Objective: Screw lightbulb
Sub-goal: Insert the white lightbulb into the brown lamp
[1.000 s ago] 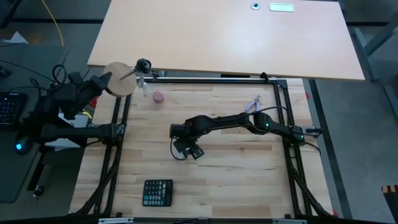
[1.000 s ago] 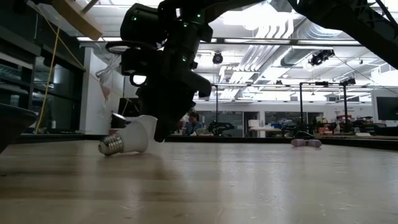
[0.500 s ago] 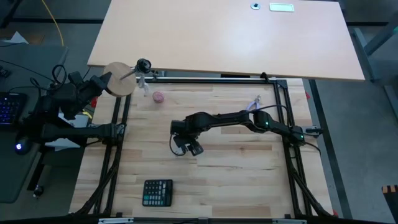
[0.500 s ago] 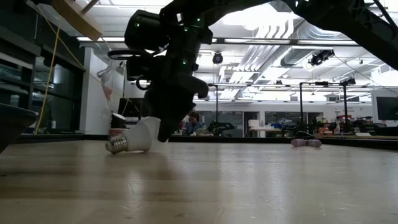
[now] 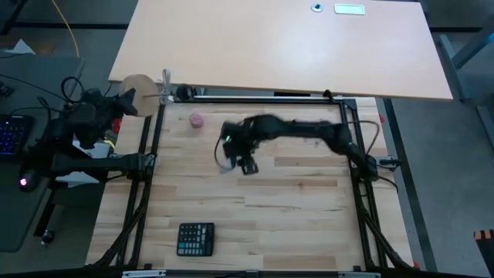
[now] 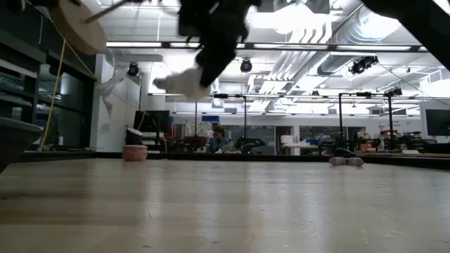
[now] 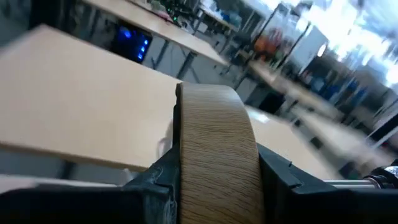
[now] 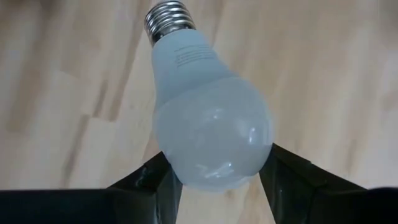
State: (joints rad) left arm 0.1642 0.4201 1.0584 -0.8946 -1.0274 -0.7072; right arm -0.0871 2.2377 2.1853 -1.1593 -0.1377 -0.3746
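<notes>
Right gripper point(image 8: 214, 186): fingers partly open, closed against the round glass end of the lightbulb point(image 8: 205, 118). One dark finger sits on each side of the frosted dome; the silvery screw base points away from the wrist. Bulb is held, not resting on anything.

Low view: the lightbulb point(image 6: 184, 83) hangs well clear of the table point(image 6: 225, 211), tilted, under the right gripper point(image 6: 211, 49), which comes in from the top of the picture. No contact between bulb and wood.

High view: right gripper point(image 5: 238, 161) is over the middle-left part of the table point(image 5: 293, 216), arm reaching across from the right side. The lightbulb point(image 5: 225, 167) shows only as a small pale spot at the finger ends; detail too small to read.

Left gripper point(image 7: 214, 180): fingers set apart, clamped on the rim of the wooden disc point(image 7: 214, 149), one dark finger on each face. Disc seen edge-on, grain visible. In the high view the left gripper point(image 5: 116, 104) holds the wooden disc point(image 5: 139, 85) off the table's left rear corner, beside the black frame point(image 5: 150, 147). Its socket side cannot be made out clearly.

Other items: small pink object point(image 5: 196, 120) on the table near the rear-left, apart from both grippers; same pink object point(image 6: 134, 152) in the low view. Black calculator point(image 5: 194, 239) near the front edge, well apart from the bulb. A small purple item point(image 6: 346, 161) lies at the far right of the tabletop. No containers seen.
</notes>
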